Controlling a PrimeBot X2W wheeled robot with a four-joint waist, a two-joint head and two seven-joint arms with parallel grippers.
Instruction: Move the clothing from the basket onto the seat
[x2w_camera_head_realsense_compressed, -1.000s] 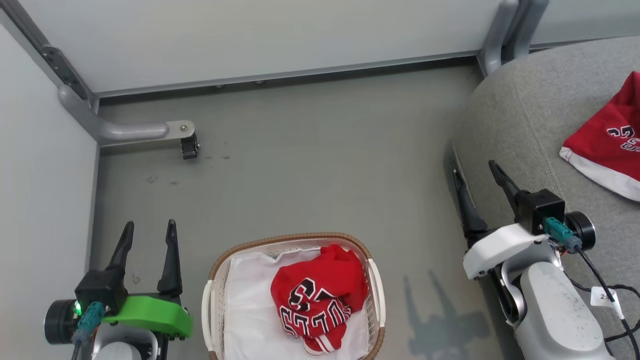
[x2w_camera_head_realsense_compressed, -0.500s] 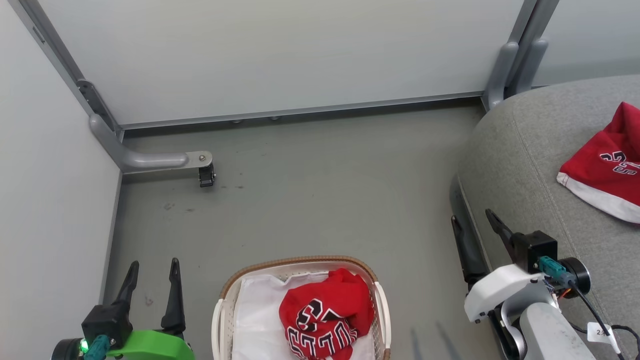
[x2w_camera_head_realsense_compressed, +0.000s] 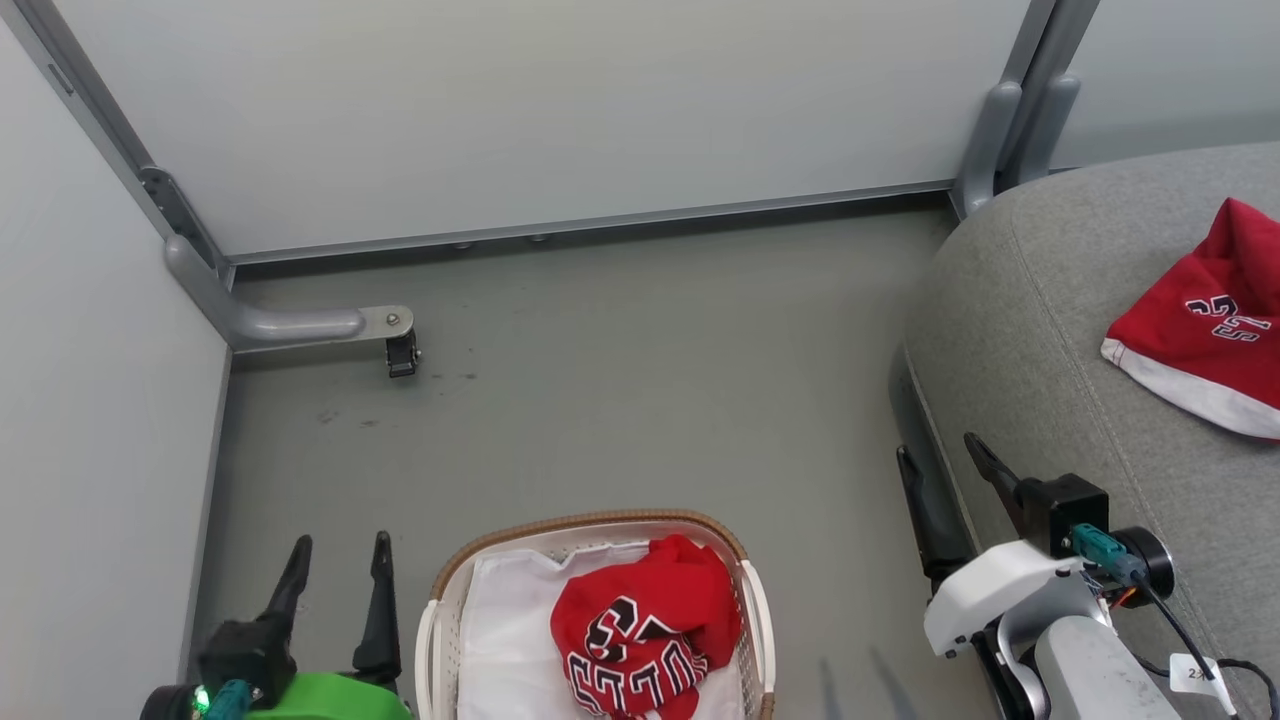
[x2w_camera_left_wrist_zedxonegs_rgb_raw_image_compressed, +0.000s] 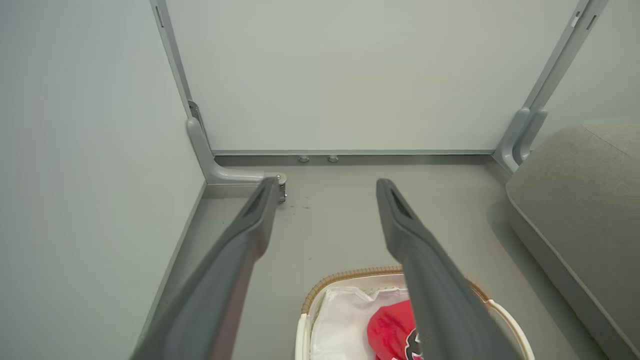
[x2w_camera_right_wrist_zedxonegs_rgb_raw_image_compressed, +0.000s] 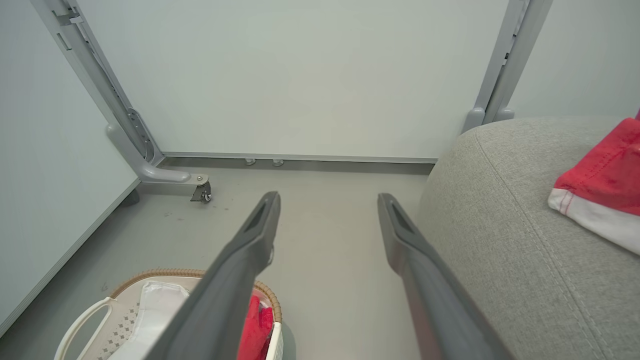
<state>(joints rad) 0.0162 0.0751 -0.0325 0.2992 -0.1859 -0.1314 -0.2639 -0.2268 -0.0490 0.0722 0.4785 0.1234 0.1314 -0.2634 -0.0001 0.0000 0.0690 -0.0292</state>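
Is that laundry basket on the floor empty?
No, a crumpled red garment with black-and-white lettering lies inside the basket, on its white liner.

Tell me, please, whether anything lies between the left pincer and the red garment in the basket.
Nothing visible does: the red lettered garment lies uncovered in the white perforated plastic basket, right of the open left pincer.

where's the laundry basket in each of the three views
head view: basket at the bottom centre, cut off by the lower edge.
left wrist view: basket at the bottom, right of centre.
right wrist view: basket in the bottom left corner.
shared landmark: the small black caster, higher in each picture than the basket.
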